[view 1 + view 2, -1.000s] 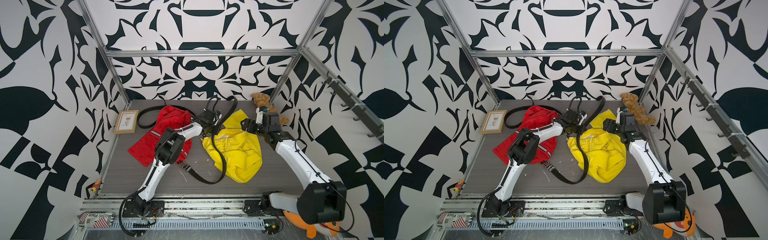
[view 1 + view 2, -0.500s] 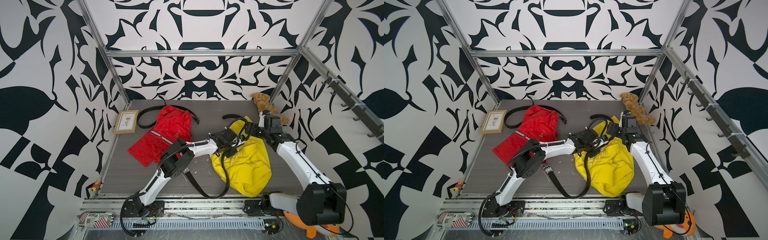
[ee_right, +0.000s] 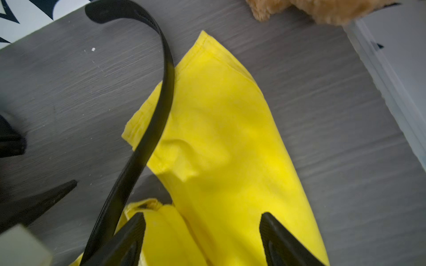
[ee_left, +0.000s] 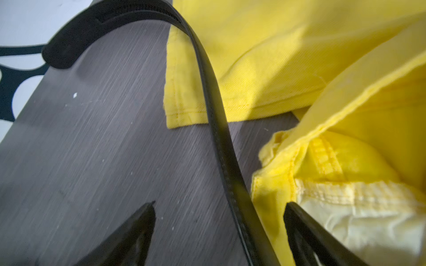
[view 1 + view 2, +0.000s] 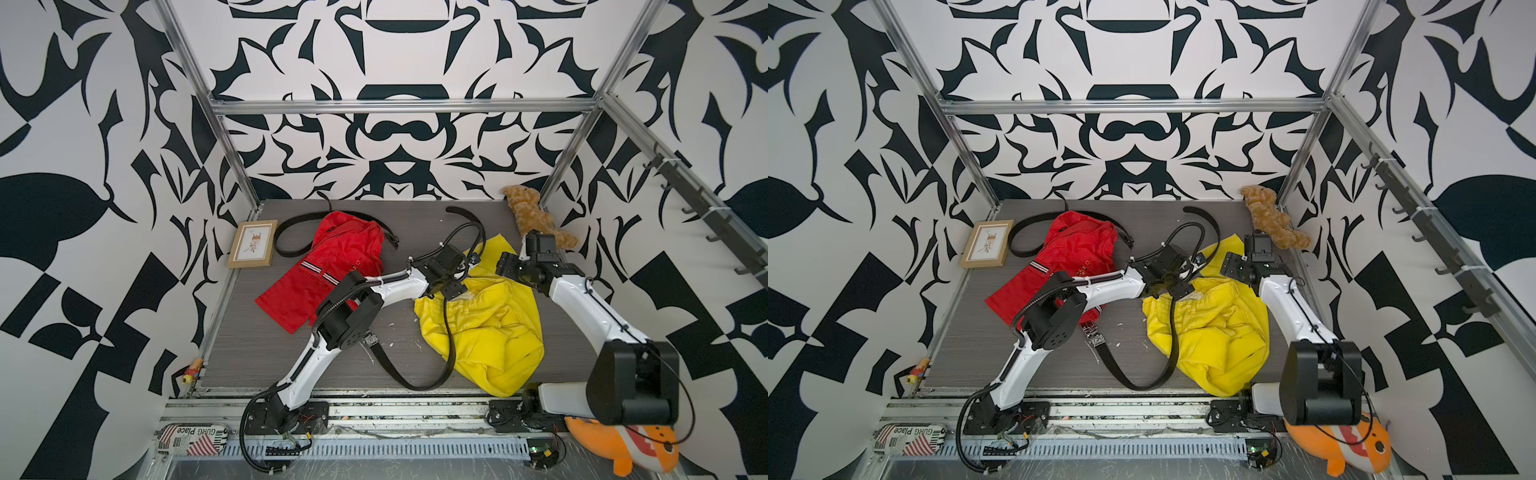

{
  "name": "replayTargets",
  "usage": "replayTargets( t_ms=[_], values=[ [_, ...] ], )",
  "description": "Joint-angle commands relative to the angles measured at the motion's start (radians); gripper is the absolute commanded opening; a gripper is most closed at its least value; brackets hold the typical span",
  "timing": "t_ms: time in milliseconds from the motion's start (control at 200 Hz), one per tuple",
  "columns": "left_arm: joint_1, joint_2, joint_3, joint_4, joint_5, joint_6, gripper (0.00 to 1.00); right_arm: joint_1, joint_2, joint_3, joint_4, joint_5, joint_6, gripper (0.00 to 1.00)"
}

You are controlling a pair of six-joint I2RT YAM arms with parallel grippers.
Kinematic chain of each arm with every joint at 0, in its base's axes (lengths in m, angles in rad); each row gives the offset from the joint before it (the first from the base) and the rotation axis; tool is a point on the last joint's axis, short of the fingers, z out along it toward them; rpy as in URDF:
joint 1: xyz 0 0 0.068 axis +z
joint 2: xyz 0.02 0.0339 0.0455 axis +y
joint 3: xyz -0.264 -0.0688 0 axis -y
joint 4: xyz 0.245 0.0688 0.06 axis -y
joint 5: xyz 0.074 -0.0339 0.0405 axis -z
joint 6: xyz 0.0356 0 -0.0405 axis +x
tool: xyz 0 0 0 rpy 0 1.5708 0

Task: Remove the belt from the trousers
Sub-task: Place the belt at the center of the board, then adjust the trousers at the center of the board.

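Yellow trousers (image 5: 490,328) lie crumpled right of centre; red trousers (image 5: 332,266) with striped trim lie spread at the back left. A black belt (image 5: 409,380) runs from its buckle (image 5: 370,340) along the front, up over the yellow fabric and through my left gripper (image 5: 451,286), then arcs to its tip (image 5: 461,212) at the back. In the left wrist view the left gripper (image 4: 219,205) is open, the belt (image 4: 216,108) passing loose between its fingers beside the yellow waistband (image 4: 322,161). My right gripper (image 3: 202,215) is open over a yellow trouser leg (image 3: 219,110).
A second black belt (image 5: 291,232) loops round the red trousers' back edge. A framed picture (image 5: 252,244) leans at the left wall. A brown plush (image 5: 532,212) sits in the back right corner. An orange plush (image 5: 623,440) and a tin (image 5: 191,436) lie beyond the front rail.
My left arm dragged the belt and the yellow trousers rightward and toward the front, then its jaws opened off the belt. The right gripper's jaws have narrowed a little.
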State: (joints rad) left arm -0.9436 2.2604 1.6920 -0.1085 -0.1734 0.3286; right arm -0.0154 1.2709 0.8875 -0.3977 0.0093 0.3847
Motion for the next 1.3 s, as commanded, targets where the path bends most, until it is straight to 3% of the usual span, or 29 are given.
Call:
replayTargets(
  t_ms=[0, 140, 260, 425, 650, 780, 875, 1080, 1205, 1295],
  values=[
    [-0.006, -0.149, -0.088, 0.067, -0.023, -0.009, 1.00, 0.004, -0.155, -0.073, -0.074, -0.037, 0.094, 0.78],
    [-0.006, -0.301, -0.195, 0.073, -0.031, -0.071, 0.99, 0.045, -0.298, -0.196, -0.150, -0.095, 0.193, 0.76],
    [-0.006, -0.439, -0.315, 0.097, -0.035, -0.155, 1.00, 0.147, -0.334, -0.319, -0.098, -0.092, 0.297, 0.76],
    [-0.006, -0.556, -0.418, 0.063, -0.037, -0.241, 0.99, 0.265, -0.145, -0.416, 0.144, -0.086, 0.411, 0.74],
    [0.010, -0.644, -0.530, 0.015, -0.081, -0.317, 0.99, 0.281, 0.145, -0.366, 0.414, -0.098, 0.427, 0.71],
    [0.040, -0.686, -0.569, -0.002, -0.084, -0.361, 0.99, 0.281, 0.229, -0.282, 0.432, -0.090, 0.372, 0.71],
    [0.077, -0.732, -0.611, -0.002, -0.085, -0.395, 0.99, 0.281, 0.213, -0.201, 0.317, -0.044, 0.274, 0.73],
    [0.219, -0.892, -0.731, 0.009, -0.084, -0.438, 0.99, 0.281, 0.023, -0.084, 0.000, 0.003, 0.015, 0.87],
    [0.337, -0.976, -0.834, 0.091, -0.072, -0.427, 0.99, 0.279, -0.103, -0.084, -0.032, 0.038, -0.102, 0.97],
    [0.433, -1.052, -0.923, 0.182, -0.053, -0.420, 0.99, 0.273, -0.141, -0.087, 0.005, 0.087, -0.199, 0.99]
  ],
)
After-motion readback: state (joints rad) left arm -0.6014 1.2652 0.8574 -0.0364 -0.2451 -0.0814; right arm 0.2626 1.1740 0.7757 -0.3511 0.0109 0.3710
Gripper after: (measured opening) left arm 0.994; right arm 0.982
